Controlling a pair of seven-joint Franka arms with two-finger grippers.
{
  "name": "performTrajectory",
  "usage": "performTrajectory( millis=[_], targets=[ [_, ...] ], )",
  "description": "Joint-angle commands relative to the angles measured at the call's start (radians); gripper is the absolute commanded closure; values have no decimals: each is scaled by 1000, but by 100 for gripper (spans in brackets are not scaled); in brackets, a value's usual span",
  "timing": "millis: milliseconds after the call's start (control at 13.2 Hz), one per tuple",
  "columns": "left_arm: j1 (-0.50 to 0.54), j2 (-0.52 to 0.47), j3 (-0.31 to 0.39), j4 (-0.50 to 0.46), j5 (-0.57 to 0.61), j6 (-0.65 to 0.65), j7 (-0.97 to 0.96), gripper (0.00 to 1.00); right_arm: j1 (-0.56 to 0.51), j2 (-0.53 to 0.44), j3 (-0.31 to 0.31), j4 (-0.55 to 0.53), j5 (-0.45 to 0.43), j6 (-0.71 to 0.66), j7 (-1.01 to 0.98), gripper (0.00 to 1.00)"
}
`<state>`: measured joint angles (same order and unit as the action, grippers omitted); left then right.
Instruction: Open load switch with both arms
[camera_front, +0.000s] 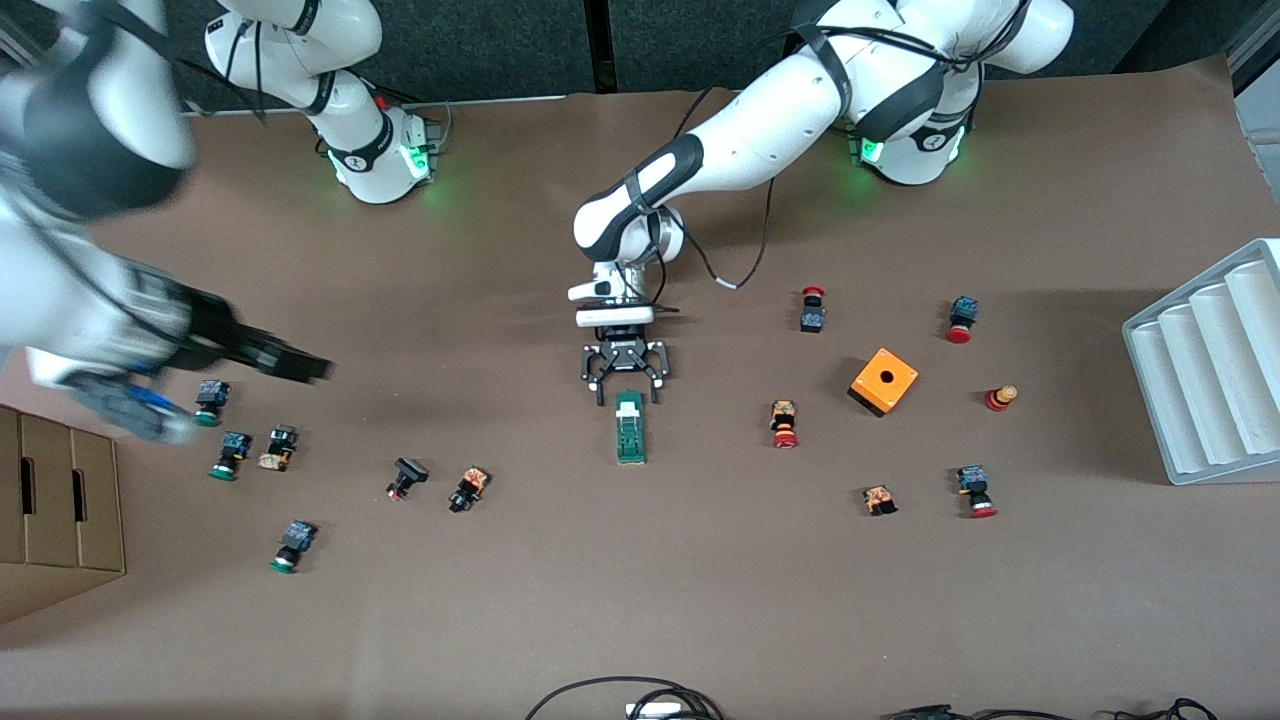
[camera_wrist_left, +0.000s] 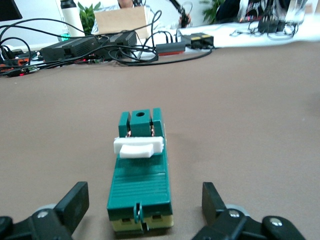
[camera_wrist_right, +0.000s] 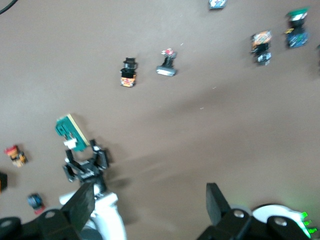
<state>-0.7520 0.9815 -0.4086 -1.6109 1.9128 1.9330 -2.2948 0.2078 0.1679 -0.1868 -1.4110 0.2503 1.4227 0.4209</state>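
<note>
Now left end effector (camera_front: 627, 385) open beside load switch (camera_front: 630, 428)

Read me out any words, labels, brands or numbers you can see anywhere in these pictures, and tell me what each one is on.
No text can be read in any view.
Load switch: green body with a white piece, no legible marking.
Orange box: plain, one hole, no label.
Push buttons: any print too small to read.

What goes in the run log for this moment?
left gripper: open, just short of slim dark green load switch, not touching | right gripper: open, raised over green-capped push buttons | switch: on table
</note>
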Motion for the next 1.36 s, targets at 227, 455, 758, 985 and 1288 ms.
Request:
performTrajectory(
  millis=[227,455,758,985,1288],
  targets=[
    [36,-124,1,-14,-204,139,277,0,-162,-224,15,-213,-155,39,-456,0],
    [60,-176,1,-14,-326,190,438,0,-183,-316,17,-392,-201,201,-575,0],
    [76,-251,1,-6,-573,236,711,0,-183,-303,17,-433,-220,306,-625,0],
    [79,-302,4,19,-753,235,929,0,-169,-262,17,-398,-253,311,-619,0],
    [114,-380,10,31,-963,221,1161,0,-162,-242,24,-368,-290,308,-613,0]
  ],
)
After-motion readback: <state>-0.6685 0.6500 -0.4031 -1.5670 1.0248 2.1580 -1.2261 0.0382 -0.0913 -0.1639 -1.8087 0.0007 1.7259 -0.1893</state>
